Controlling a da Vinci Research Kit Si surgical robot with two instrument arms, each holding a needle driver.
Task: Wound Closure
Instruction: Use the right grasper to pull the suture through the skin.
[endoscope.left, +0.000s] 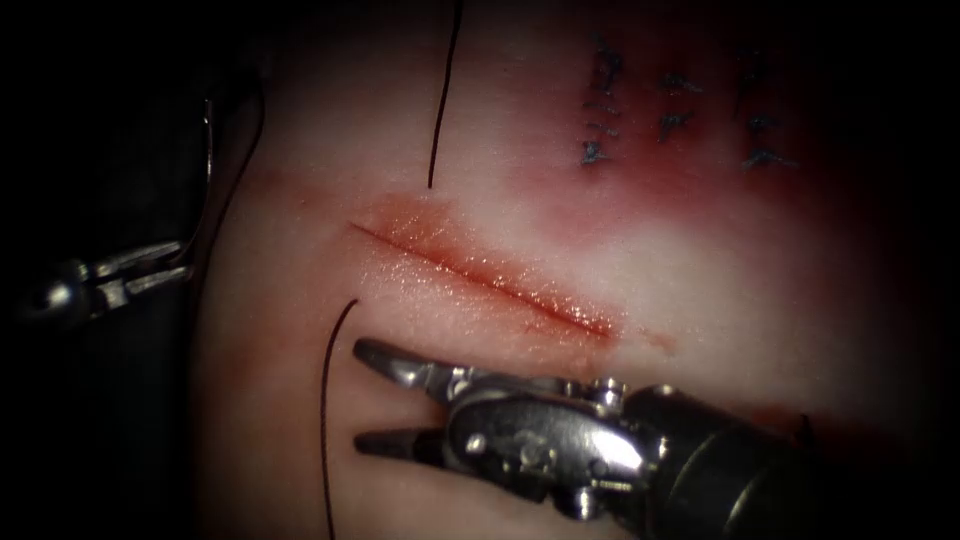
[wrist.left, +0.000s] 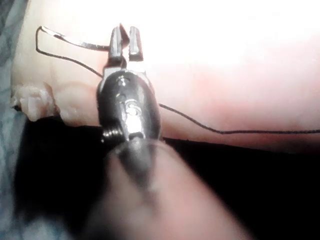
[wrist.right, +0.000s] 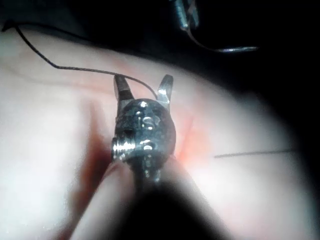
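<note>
Left tool (endoscope.left: 175, 265) is gripping the needle (endoscope.left: 208, 150) near one end, off the tissue (endoscope.left: 700, 270), left of the cut (endoscope.left: 480, 275); right tool (endoscope.left: 362, 395) is gaping wide, holding nothing.

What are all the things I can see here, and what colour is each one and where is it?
tissue: one, pale pink, under everything.
cut: one, red and shiny, slanting across the middle of the tissue.
red fluid: a stain, red, on the tissue right of the cut's upper end.
blue marks: three columns, blue, above and right of the cut.
thread: dark; one run above the cut, another at its lower left, trailing from the needle.
needle: one, silver, curved, outside the tissue, far left of the cut.
left tool: one, silver, at the far left, shut on the needle near its end.
right tool: one, silver, below the cut, fingers open, holding nothing.
</note>
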